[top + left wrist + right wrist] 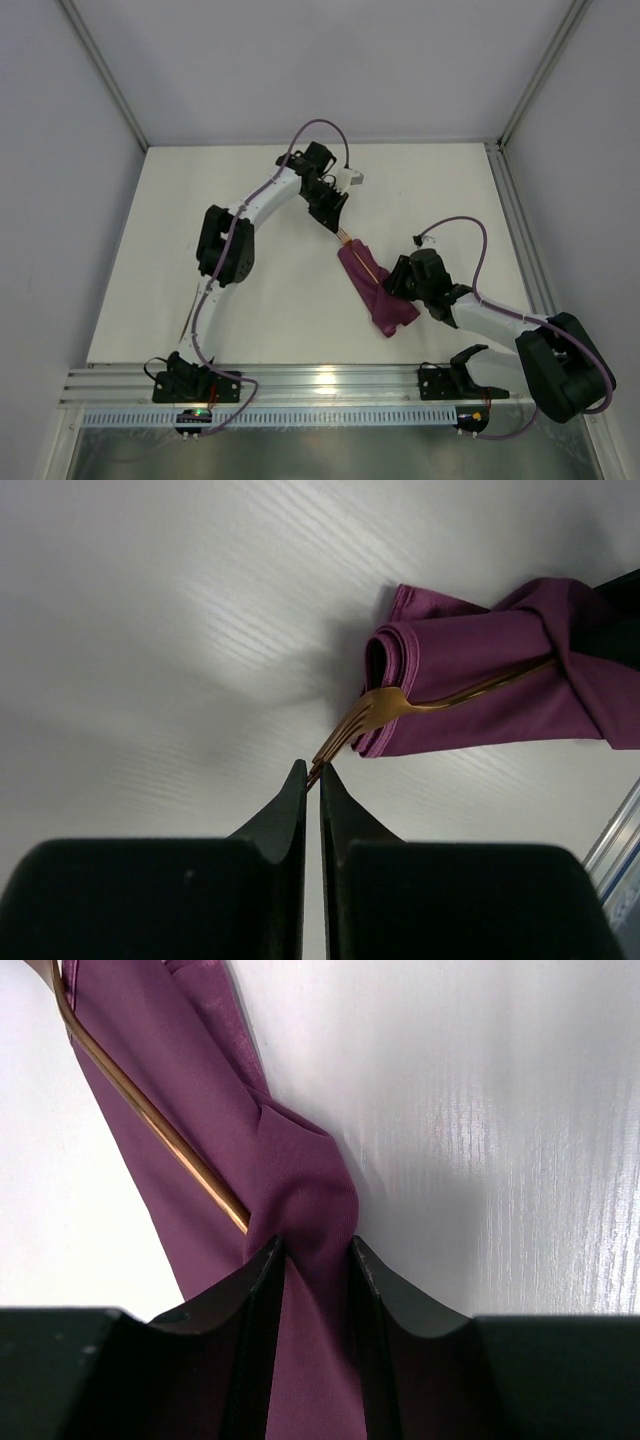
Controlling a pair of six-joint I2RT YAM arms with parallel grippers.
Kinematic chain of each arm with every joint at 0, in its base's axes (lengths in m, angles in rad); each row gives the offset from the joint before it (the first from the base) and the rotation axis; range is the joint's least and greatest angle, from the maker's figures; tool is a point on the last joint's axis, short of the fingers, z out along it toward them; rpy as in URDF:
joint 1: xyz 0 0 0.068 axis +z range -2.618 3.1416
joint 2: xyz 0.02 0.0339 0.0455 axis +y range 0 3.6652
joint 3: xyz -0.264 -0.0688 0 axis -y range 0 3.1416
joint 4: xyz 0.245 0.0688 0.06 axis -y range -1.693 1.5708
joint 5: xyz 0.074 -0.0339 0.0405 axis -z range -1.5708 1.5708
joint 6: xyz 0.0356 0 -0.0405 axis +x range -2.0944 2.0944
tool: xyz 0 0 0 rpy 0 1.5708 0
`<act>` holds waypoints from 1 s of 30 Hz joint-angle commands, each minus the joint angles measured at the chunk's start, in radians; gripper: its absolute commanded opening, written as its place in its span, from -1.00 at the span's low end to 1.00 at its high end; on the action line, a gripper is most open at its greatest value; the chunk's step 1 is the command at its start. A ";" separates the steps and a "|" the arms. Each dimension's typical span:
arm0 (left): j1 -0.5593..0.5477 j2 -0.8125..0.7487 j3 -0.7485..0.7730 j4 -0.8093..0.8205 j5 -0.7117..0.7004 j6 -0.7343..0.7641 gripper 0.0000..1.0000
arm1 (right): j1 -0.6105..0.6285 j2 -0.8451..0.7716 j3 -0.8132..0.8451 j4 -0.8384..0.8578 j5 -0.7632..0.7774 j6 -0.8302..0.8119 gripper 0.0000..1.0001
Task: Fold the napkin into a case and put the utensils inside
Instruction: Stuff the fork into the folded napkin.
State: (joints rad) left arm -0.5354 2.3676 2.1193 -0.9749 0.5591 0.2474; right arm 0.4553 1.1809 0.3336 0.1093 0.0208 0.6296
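The plum-purple napkin (376,292) lies folded as a narrow case mid-table, running from upper left to lower right. A copper fork (400,704) rests along it; its handle (150,1118) disappears under a cloth fold and its tines stick out past the case's open end. My left gripper (311,768) is shut on the tine tips just beyond that end, where it shows in the top view (338,228). My right gripper (314,1244) is shut on a bunched fold of the napkin (300,1190) at the case's middle, on its right side (396,280).
White tabletop all round the case. A metal rail (330,382) runs along the near edge by the arm bases. Grey walls close in the left, back and right sides. Purple cables loop over both arms.
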 commanded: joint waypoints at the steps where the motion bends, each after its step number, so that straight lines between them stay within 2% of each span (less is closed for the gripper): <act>1: -0.041 0.028 0.067 -0.041 0.001 0.013 -1.00 | 0.005 0.026 0.007 -0.037 0.011 -0.024 -0.28; 7: -0.106 0.051 0.085 -0.080 -0.007 0.024 -1.00 | 0.003 0.020 0.004 -0.034 0.011 -0.018 -0.27; 16: -0.106 0.056 0.080 -0.100 0.005 -0.066 -1.00 | 0.005 0.026 0.002 -0.020 -0.001 0.002 -0.23; 19: -0.109 0.058 0.077 -0.107 0.051 -0.112 -1.00 | 0.003 0.017 0.008 -0.029 0.005 -0.004 -0.21; 25: -0.143 0.053 0.054 -0.111 0.047 -0.128 -1.00 | 0.005 0.011 0.008 -0.030 0.004 0.008 -0.21; 27: -0.144 0.053 0.054 -0.099 0.029 -0.132 -1.00 | 0.005 0.006 0.015 -0.036 0.010 0.010 -0.15; 30: -0.141 0.050 0.051 -0.094 0.005 -0.125 -0.91 | 0.005 -0.030 0.034 -0.103 0.044 0.007 0.18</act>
State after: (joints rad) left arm -0.6701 2.4256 2.1738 -1.0748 0.5724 0.1371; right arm 0.4553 1.1786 0.3470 0.1020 0.0204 0.6426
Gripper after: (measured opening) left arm 0.032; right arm 0.545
